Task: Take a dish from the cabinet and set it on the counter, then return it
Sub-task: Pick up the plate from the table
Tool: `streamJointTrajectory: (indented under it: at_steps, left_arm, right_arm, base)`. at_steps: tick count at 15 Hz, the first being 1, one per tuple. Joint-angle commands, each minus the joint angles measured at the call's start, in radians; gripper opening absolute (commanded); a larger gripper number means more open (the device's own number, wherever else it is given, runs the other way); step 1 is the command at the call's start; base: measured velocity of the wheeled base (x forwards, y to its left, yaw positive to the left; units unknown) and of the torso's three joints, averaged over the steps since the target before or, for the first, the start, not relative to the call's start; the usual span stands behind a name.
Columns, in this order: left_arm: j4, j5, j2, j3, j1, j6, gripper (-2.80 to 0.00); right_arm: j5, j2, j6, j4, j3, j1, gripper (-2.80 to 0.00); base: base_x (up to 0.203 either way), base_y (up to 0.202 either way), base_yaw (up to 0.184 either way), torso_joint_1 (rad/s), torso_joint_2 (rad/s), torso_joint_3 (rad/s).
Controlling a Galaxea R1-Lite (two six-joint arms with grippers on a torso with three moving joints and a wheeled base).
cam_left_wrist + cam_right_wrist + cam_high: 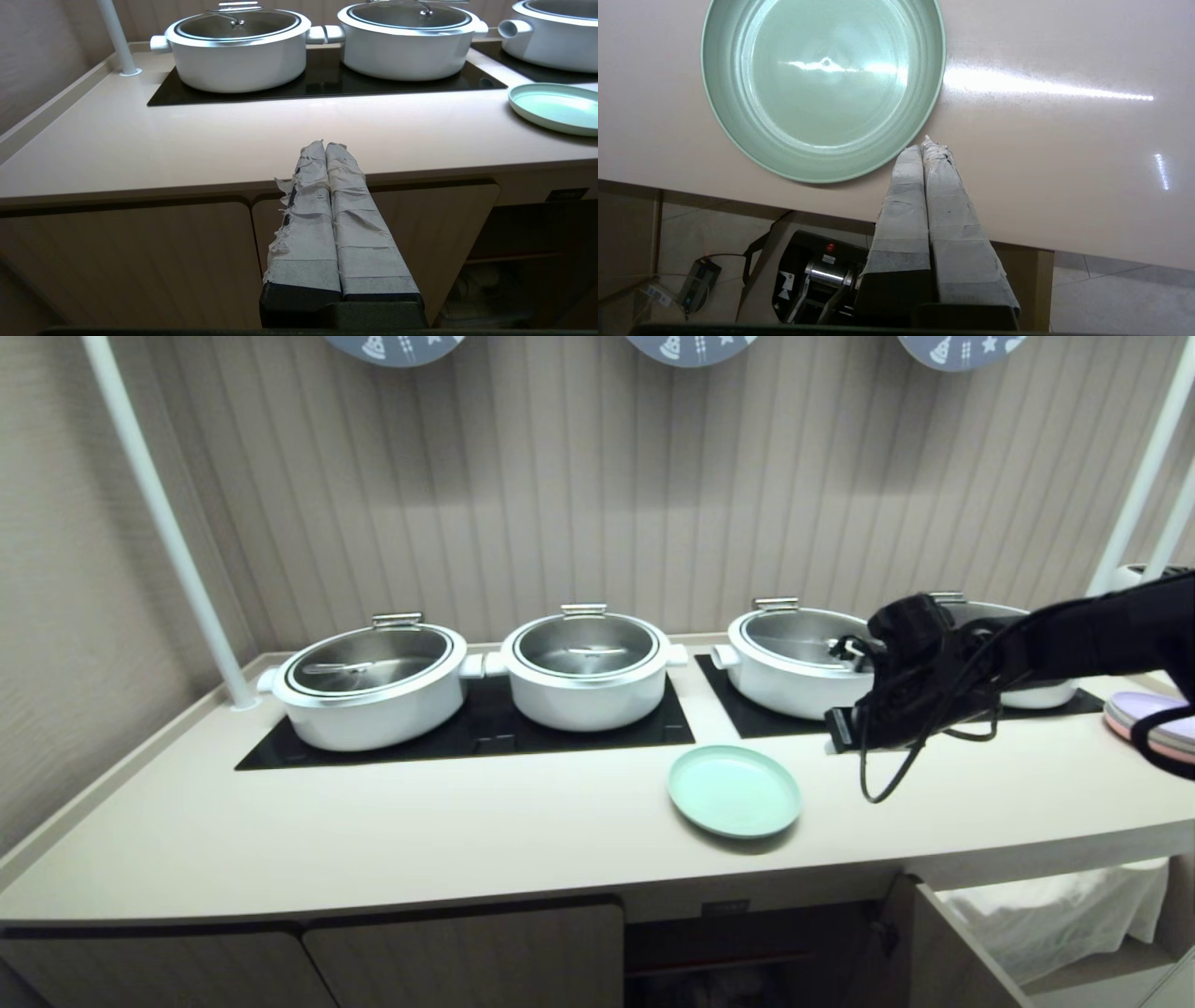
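One green dish (822,88) flat on counter (1064,186), just beyond right gripper (927,144); fingers pressed together, empty, above counter edge. Left gripper (324,147) clenched, empty, before cabinet (140,261).

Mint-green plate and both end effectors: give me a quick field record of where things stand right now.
plate: mint-green plate lies flat on the counter, near its front edge, empty
right end effector: shut, empty, above the counter beside the plate's rim
left end effector: shut, empty, parked in front of the closed cabinet doors
cabinet: door below the plate stands open
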Motion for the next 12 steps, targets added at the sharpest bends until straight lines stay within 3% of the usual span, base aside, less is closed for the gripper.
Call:
streamJointTrajectory:
  at_steps: [1, 7, 12]
  left_arm:
    - [0.000, 0.000, 0.000, 0.000, 0.001, 0.000, -2.80]
    - [0.000, 0.000, 0.000, 0.000, 0.001, 0.000, -2.80]
    - [0.000, 0.000, 0.000, 0.000, 0.001, 0.000, -2.80]
  right_arm:
    - [0.001, 0.078, 0.001, 0.042, -0.092, 0.001, -2.80]
    - [0.000, 0.185, 0.057, 0.188, -0.306, -0.006, -2.80]
    - [0.000, 0.224, 0.056, 0.200, -0.334, -0.008, -2.80]
  base:
    - [0.000, 0.000, 0.000, 0.000, 0.00, 0.000]
    - [0.000, 0.000, 0.000, 0.000, 0.00, 0.000]
    - [0.000, 0.000, 0.000, 0.000, 0.00, 0.000]
